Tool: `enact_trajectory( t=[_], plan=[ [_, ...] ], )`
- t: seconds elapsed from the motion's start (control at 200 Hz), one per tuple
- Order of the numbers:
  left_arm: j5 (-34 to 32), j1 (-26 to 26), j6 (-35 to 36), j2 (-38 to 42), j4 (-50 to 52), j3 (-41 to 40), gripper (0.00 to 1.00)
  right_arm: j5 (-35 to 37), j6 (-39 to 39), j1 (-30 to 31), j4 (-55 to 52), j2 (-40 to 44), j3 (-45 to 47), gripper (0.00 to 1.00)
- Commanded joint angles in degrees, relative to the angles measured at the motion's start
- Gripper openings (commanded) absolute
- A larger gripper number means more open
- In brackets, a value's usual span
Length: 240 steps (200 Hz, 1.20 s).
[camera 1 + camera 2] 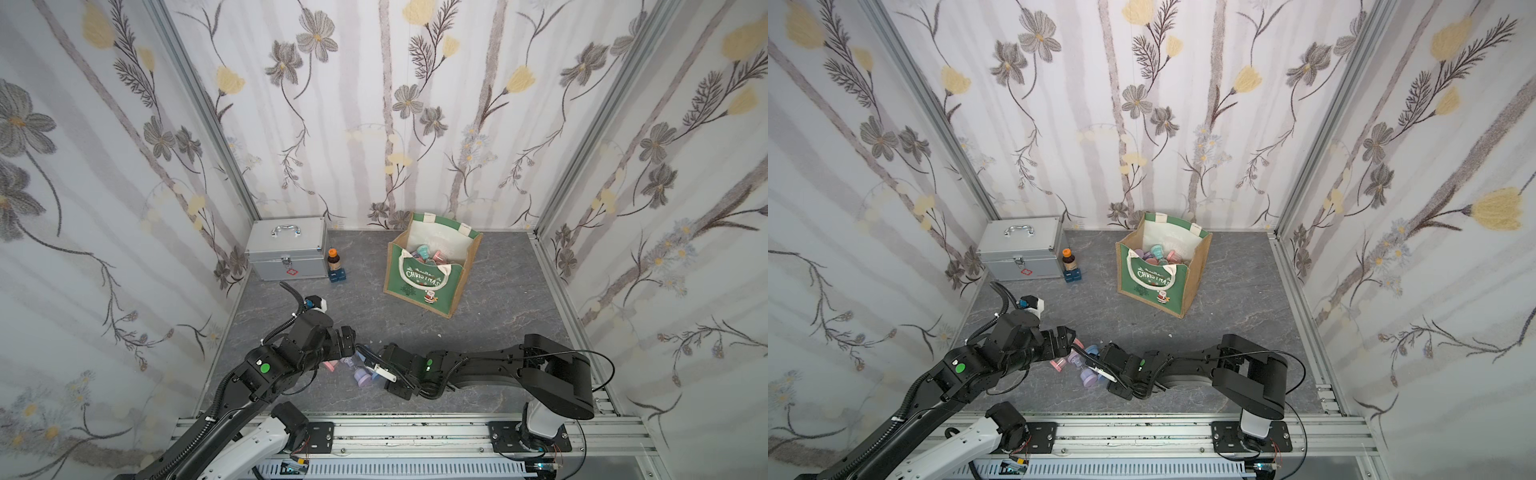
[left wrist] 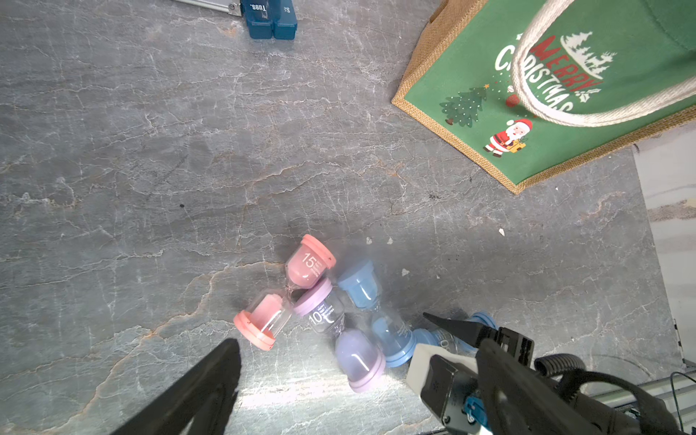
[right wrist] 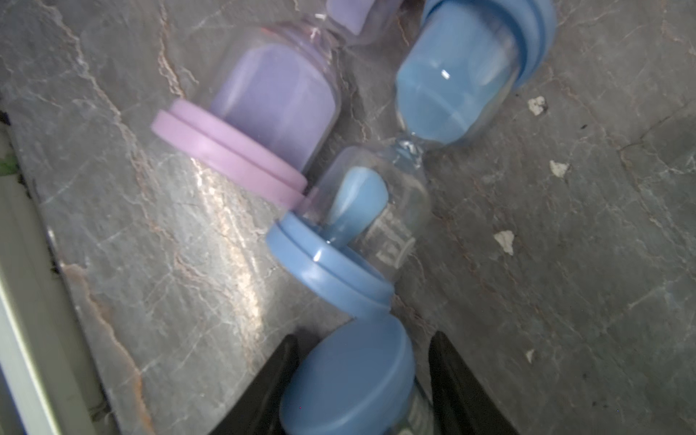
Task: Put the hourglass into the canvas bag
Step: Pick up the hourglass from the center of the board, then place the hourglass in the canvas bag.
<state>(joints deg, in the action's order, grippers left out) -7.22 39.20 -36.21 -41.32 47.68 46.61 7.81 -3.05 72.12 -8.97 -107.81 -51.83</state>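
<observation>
Several hourglasses lie in a heap near the table's front: a pink one (image 2: 305, 263), a purple one (image 2: 357, 357) and a blue one (image 2: 361, 286). Another blue hourglass (image 3: 350, 376) lies between the fingers of my right gripper (image 3: 363, 339). One finger touches its cap and a thin gap shows at the other. My left gripper (image 1: 353, 347) hovers open just beside the heap, holding nothing; both of its fingers (image 2: 218, 369) show. The canvas bag (image 1: 428, 282) stands open at the back right in both top views, with several hourglasses (image 1: 428, 253) inside.
A silver metal case (image 1: 289, 249) stands at the back left. Beside it are a brown bottle with an orange cap (image 1: 332, 259) and a small blue box (image 1: 337, 275). Papered walls close three sides, and an aluminium rail (image 1: 415, 432) runs along the front.
</observation>
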Motion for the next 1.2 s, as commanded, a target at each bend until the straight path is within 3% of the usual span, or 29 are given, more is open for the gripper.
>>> enact_trajectory(
  t=[0.0,0.739,1.194],
  plan=[
    [0.02,-0.07,-0.58,-0.16,-1.18,0.49,1.00,1.77,-0.77,-0.52,1.26,1.49,0.30,0.45],
    [-0.38,-0.09,0.07,-0.34,-2.80,1.01,1.00,-1.04,2.39,-7.64,3.52,11.05,0.60,0.32],
    [0.80,-0.09,2.04,-4.04,-6.85,4.81,1.00,-3.08,6.29,-13.27,-0.63,20.84,-8.78,0.29]
  ],
)
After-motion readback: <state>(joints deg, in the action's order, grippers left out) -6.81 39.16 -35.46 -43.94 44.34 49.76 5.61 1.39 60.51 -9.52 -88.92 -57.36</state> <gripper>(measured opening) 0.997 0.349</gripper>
